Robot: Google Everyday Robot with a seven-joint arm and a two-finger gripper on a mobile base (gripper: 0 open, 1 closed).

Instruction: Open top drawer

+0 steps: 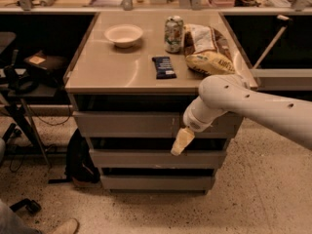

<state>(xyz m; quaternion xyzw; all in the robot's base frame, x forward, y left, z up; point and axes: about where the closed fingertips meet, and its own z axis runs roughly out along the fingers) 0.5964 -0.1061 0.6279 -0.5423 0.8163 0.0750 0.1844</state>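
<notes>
Because the top drawer [122, 124] had no handle, what mattered was where its edges lay from my gripper [178, 142]. Its wide grey front ran level from left to right just under the countertop [107, 72], with a dark slot above it and another below. As far as I could judge it stood shut, roughly in line with the middle drawer [141, 158] and the bottom drawer [156, 182], so whatever it held was hidden. My gripper hung in front of the lower edge of that front, right of centre, its pale tip slanting down and to the left across the dark gap toward the middle drawer. The front therefore lay just above and behind it, and the nearest lip was the underside. The gripper was open, but I could not tell whether it touched the drawer. My arm [253, 106] came in from the right, crossing the front's right end. I judged that the pull would have to come straight out toward the camera, square to the front's long axis. On the countertop stood a pale bowl [124, 34] with nothing visible in it, a drink can [173, 33], a crumpled chip bag [207, 50] just beside the can, and a dark snack bar [164, 67] lying flat, nearer the front edge. On the floor to the left a black backpack [80, 160] leaned against the cabinet.
</notes>
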